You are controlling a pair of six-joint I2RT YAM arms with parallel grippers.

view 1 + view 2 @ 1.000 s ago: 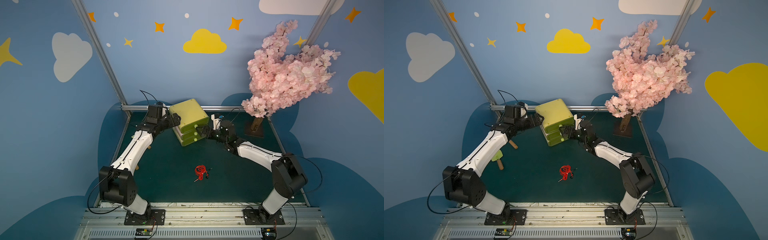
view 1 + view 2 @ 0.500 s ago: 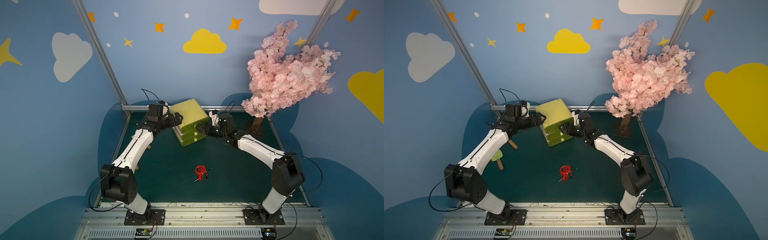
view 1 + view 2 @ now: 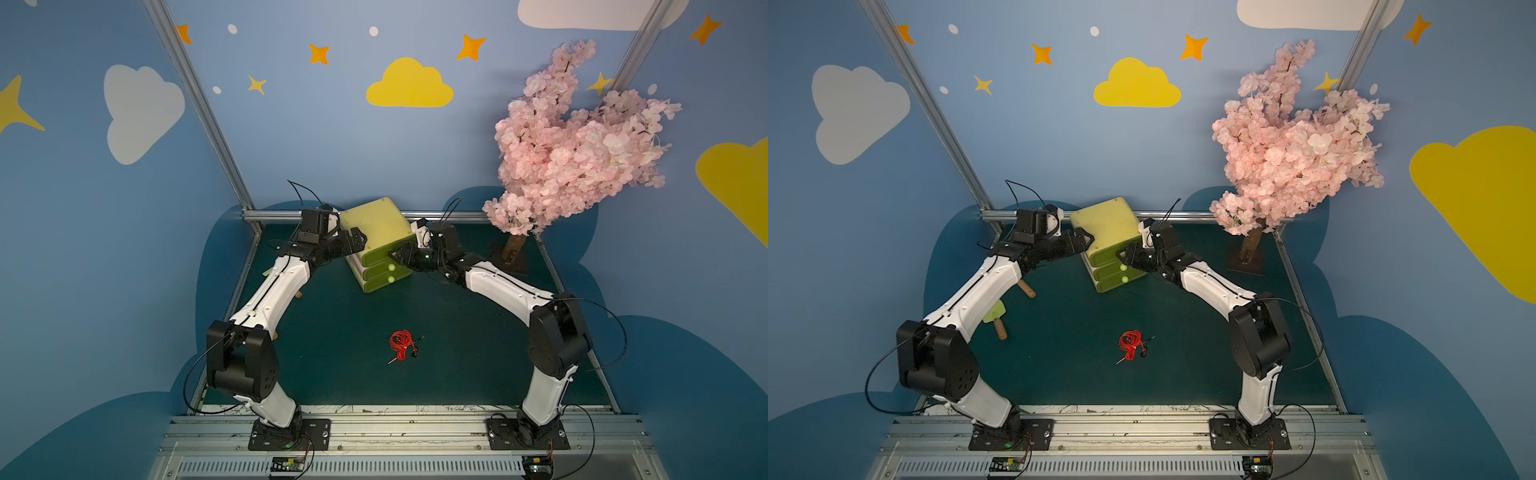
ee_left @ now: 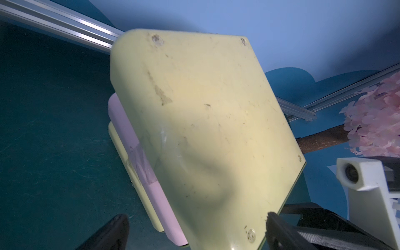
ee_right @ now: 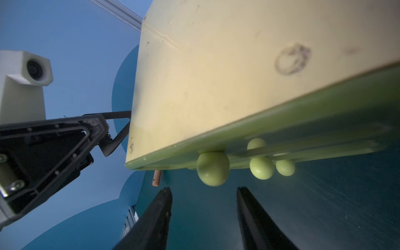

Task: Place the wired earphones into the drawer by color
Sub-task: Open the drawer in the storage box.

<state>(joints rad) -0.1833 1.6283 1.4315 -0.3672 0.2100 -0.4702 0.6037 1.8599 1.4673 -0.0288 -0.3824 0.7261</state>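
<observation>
Your right claw (image 5: 204, 218) now sits just in front of the top round green knob (image 5: 213, 168) of the yellow-green three-drawer plastic cabinet (image 3: 380, 232). Its jaws are partly drawn in compared with a second ago, yet a gap shows between them and the knob sits just beyond the tips, so nothing is gripped. I judge you are closing in to pinch that knob and pull the top drawer out; all three drawers look shut.

Against the earlier frames, the right arm has shifted only slightly at the cabinet front, its claw already by the top drawer's knob. Your left claw (image 4: 194, 229) has kept its place: its jaws stand wide apart around the cabinet's near corner, bracing the body rather than clamping it, as far as I can tell.

The red coiled wired earphones (image 3: 402, 344) lie loose on the dark green worktop (image 3: 332, 353), well apart from both claws and unmoved. No other earphone bundle shows. In a top view, green wooden-handled toy tools (image 3: 994, 316) lie beside the left arm.

Watch that the cabinet does not slide as you pull.
</observation>
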